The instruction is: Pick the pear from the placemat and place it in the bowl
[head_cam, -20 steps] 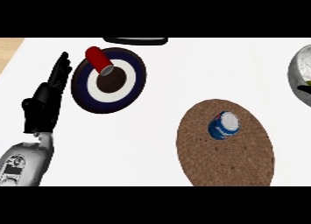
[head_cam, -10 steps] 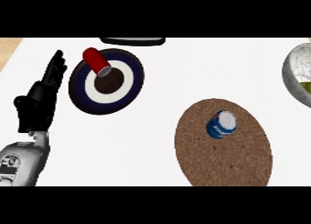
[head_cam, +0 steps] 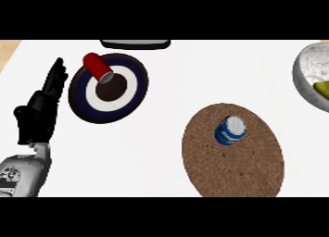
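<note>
My left hand point(head_cam: 38, 118) rests at the table's point(head_cam: 160, 83) left side, fingers point(head_cam: 54, 78) straight and holding nothing; my right hand is out of view. The pear point(head_cam: 328, 89) already lies in the bowl point(head_cam: 310, 74) (only a can point(head_cam: 230, 130) sits on the placemat point(head_cam: 249, 166)), so I judge the best move is keeping clear.

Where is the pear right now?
In the head view the pear lies inside the grey bowl at the right edge of the counter, up and right of the brown placemat, which holds only a blue can.
</note>
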Available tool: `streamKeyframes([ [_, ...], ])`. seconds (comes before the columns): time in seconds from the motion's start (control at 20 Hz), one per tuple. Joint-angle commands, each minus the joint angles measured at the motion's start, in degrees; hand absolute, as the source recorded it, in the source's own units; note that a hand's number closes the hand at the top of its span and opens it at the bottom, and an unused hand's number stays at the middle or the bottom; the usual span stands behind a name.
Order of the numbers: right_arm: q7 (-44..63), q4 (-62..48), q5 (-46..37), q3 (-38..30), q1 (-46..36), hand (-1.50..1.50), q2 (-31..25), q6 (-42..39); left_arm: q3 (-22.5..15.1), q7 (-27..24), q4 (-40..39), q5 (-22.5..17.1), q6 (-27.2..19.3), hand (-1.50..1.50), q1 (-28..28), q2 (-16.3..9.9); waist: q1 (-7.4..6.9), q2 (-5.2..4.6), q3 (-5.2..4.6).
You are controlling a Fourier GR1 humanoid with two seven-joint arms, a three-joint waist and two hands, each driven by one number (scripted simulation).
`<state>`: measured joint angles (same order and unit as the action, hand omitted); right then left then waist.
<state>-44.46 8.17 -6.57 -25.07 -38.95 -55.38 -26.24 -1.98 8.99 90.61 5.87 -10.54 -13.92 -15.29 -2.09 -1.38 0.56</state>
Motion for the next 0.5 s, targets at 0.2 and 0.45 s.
streamKeyframes([
  [0.2,-9.4,2.5,1.1,-0.2,6.1,-1.5,-0.7,-11.4,0.4,-0.7,0.5,0.1,-0.1,0.0,0.6,0.0,0.57,0.37,0.04],
  [0.45,-10.8,3.9,1.8,-0.2,9.7,-1.5,0.3,-11.9,0.2,0.6,1.9,0.2,0.2,0.0,1.8,-0.2,0.52,0.59,0.08],
])
